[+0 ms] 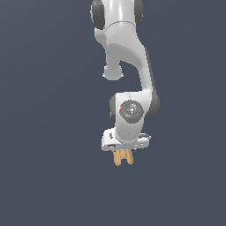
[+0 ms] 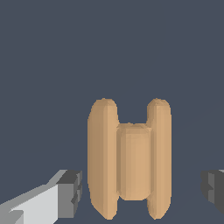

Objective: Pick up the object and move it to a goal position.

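The object (image 1: 123, 157) is a small orange-tan block with two long rounded ridges and a shorter one between them (image 2: 131, 162). It sits directly under the white hand of my gripper (image 1: 125, 150) in the exterior view. In the wrist view my gripper (image 2: 142, 192) is open and straddles the object. One dark finger pad (image 2: 71, 192) stands just off one ridge. The other pad (image 2: 213, 190) is farther from the opposite ridge, with a clear gap. Neither pad touches the block. The exterior view hides the fingertips behind the hand and the block.
A plain dark blue-grey surface (image 1: 44, 176) fills the background in both views. The white arm (image 1: 128, 53) reaches down from the top of the exterior view. No goal marker shows.
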Controlling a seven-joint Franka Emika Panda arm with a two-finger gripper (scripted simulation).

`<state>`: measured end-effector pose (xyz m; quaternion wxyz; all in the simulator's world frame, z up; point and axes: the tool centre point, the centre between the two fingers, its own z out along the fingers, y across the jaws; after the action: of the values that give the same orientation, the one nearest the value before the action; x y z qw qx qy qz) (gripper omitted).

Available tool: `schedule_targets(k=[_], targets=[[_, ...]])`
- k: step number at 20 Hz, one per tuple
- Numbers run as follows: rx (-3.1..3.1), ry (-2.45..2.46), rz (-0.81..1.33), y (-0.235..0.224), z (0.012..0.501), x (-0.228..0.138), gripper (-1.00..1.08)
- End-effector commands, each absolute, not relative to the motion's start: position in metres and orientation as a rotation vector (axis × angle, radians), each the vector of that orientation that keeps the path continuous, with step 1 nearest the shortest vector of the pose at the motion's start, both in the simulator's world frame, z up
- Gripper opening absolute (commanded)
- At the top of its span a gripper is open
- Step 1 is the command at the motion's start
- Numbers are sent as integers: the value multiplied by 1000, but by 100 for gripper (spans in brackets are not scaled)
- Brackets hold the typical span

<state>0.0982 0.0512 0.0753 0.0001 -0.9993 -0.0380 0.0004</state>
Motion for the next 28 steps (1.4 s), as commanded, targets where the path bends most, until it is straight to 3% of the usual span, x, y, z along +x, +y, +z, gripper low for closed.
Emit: schedule_targets(k=[1,18,19,28], targets=[[-3139,-119,1,51,75,98,100],[-3139,-120,0,51,25,99,100],[-3139,-120,0,51,25,99,-100],[-3139,-120,0,51,25,99,-100]])
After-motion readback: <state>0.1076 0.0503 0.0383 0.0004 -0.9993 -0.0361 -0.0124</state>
